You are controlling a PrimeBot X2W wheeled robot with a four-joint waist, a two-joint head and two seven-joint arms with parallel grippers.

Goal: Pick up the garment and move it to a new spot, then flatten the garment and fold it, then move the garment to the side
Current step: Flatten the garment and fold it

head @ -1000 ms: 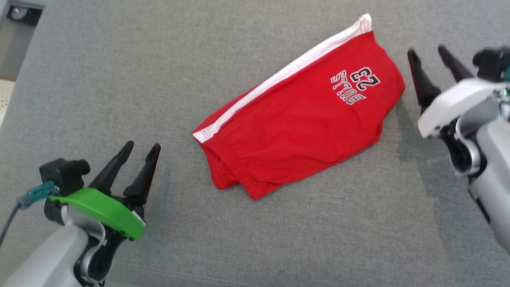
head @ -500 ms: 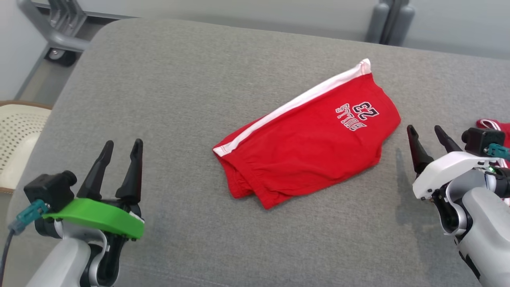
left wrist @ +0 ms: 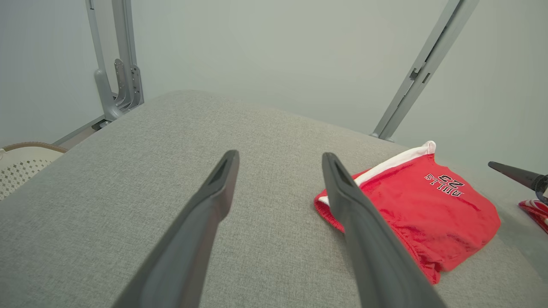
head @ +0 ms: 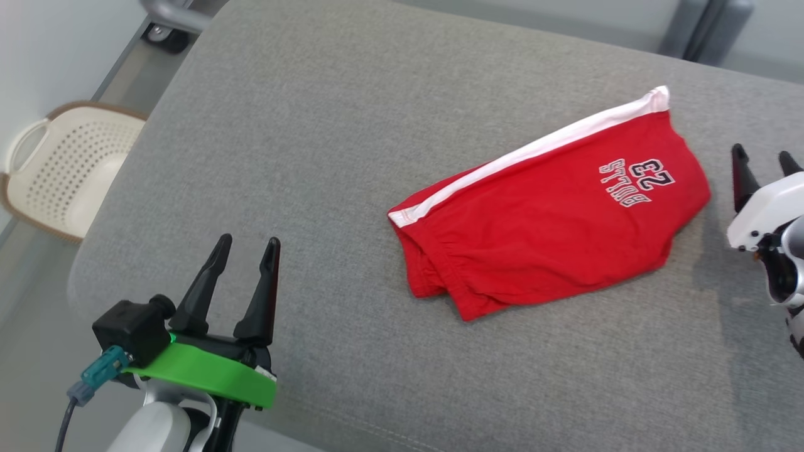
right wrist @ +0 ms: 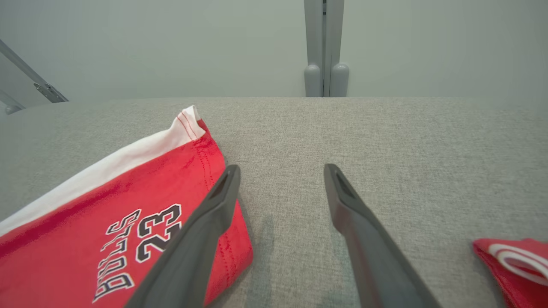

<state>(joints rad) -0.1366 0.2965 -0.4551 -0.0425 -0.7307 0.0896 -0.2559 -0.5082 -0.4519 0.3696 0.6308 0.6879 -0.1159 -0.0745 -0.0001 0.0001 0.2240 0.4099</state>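
The garment (head: 553, 207) is a pair of red shorts with a white side stripe and "BULLS 23" print, lying folded on the grey cushioned surface (head: 326, 144). It also appears in the left wrist view (left wrist: 424, 205) and the right wrist view (right wrist: 115, 214). My left gripper (head: 249, 243) stands open at the lower left, well apart from the shorts, nothing between its fingers. My right gripper (head: 762, 154) is open at the right edge, just beside the printed end of the shorts. In the right wrist view its left finger (right wrist: 205, 231) overlaps the shorts' edge.
A cream perforated basket (head: 69, 169) sits on the floor left of the surface. Another red-and-white piece of cloth (right wrist: 513, 261) lies to the right of my right gripper. Grey metal frame posts (right wrist: 323, 47) stand behind the surface.
The head camera has swung left and tilted, shifting the whole picture. The right gripper has stayed about where it was beside the shorts. Both grippers stay open; the shorts lie as before.
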